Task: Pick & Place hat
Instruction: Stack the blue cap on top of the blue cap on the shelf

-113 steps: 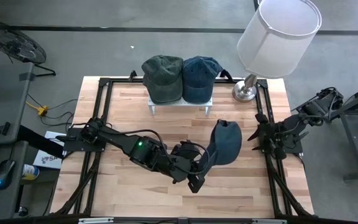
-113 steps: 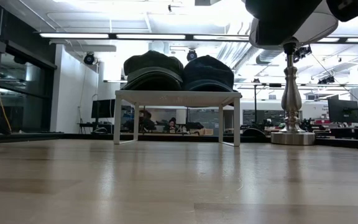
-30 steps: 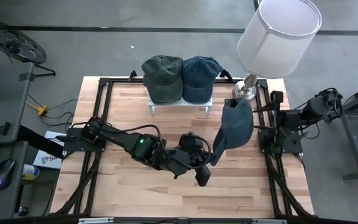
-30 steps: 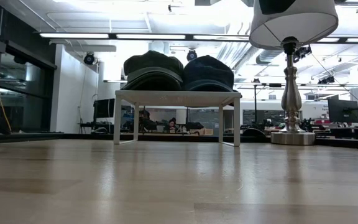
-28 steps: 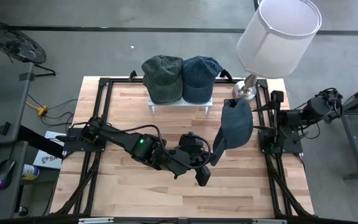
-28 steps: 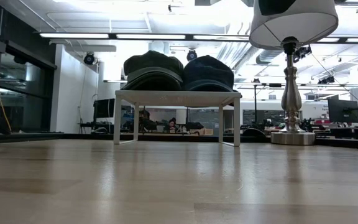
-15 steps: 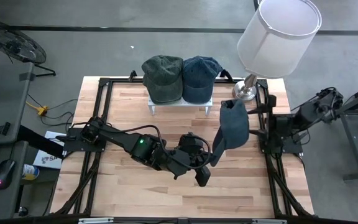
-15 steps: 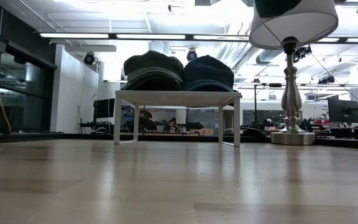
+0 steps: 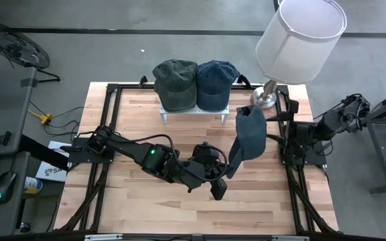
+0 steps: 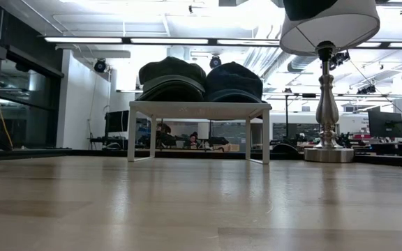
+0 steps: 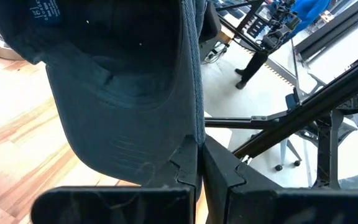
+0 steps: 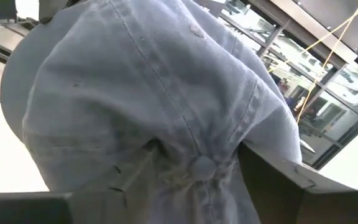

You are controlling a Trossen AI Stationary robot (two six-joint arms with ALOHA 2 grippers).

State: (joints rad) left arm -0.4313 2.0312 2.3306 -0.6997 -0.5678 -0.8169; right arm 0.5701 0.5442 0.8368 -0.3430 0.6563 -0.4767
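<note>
Three caps are in sight. Two of them, a dark green cap (image 9: 175, 83) and a navy cap (image 9: 215, 83), sit side by side, touching, on a small white stand (image 9: 194, 112) at the middle of the tabletop's (image 9: 146, 207) far edge. The third, a blue cap (image 9: 249, 134), hangs in the air over the right half of the tabletop, between the stand and the right edge, held on its side with its crown facing right. The left gripper (image 9: 230, 167) reaches in from the left edge across the middle and pinches the cap's brim, its fingers (image 11: 188, 168) pressed together on the cloth. The right gripper (image 9: 278, 126) comes in from the right edge and stands at the cap's crown; its fingers (image 12: 272, 177) are spread to either side of the crown's button, and whether they press the cloth cannot be told. One lamp (image 9: 293, 40) stands at the far right corner, its white shade overhanging the tabletop's edge close to the held cap. The near half of the tabletop lies bare wood from left edge to right, and the far left corner beside the stand is bare too.
</note>
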